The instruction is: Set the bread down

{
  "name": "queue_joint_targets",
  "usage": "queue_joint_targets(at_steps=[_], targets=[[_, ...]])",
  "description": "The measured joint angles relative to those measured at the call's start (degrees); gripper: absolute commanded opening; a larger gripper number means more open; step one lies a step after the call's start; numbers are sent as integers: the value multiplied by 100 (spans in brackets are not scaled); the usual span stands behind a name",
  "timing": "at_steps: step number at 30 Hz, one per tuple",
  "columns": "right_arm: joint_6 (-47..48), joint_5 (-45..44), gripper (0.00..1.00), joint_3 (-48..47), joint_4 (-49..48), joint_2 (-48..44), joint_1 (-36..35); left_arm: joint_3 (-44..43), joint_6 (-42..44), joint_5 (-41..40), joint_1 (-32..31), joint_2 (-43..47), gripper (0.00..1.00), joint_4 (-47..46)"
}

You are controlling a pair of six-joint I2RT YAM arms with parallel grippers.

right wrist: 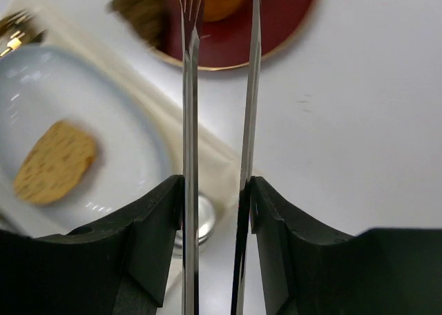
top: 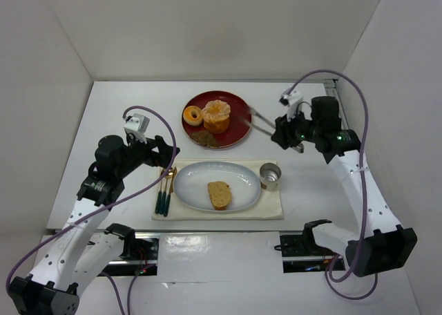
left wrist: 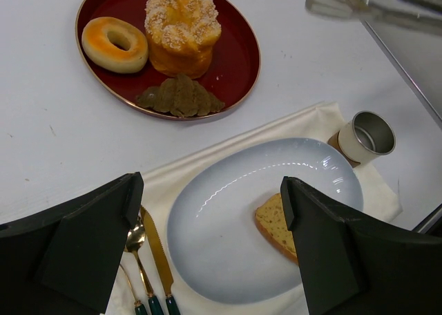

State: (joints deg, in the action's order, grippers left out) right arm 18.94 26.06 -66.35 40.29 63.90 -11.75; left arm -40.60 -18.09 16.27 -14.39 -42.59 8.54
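Note:
The bread [top: 219, 194], a flat golden-brown slice, lies flat on the pale oval plate [top: 190, 180], just in front of its middle. The left wrist view shows the bread [left wrist: 275, 224] half hidden behind my right finger, on that plate [left wrist: 228, 218]. My left gripper [top: 163, 153] hovers open [left wrist: 210, 187] behind and left of the plate with nothing in it. My right gripper [top: 286, 134] is shut on a pair of metal tongs [top: 260, 119]. The tongs [right wrist: 190, 108] hold nothing, and their tips reach to the red plate's right rim. The bread [right wrist: 55, 161] lies in front of them and a little to the left.
The red plate [top: 238, 132] at the back holds a donut [top: 192, 115], a tall ruffled pastry [top: 217, 116] and a brown leaf-shaped piece [top: 206, 139]. A metal cup [top: 270, 176] stands right of the pale plate on a cream napkin [top: 273, 204]. Gold cutlery [top: 166, 187] lies along its left side.

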Motion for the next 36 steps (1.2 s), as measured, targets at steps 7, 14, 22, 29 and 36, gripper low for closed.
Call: queue_joint_targets(at_steps=[7,14,22,29,36], targets=[[-372,66,52,175,-1182,553,2059,0,0,-2,0,42,100,0],[-479,-129,52,787,-1899,1467,2680,0,0,-7,0,59,100,2],[-501,-813,52,1320,-2323,1790,2680,0,-2,-4,0,114,100,0],[-498,-1239,56,1368,-2551,2317,2675,0,-4,-4,0,116,100,0],[-402,-1563,62,1386,-2444,2951,2599,0,-2,-4,0,122,100,0]])
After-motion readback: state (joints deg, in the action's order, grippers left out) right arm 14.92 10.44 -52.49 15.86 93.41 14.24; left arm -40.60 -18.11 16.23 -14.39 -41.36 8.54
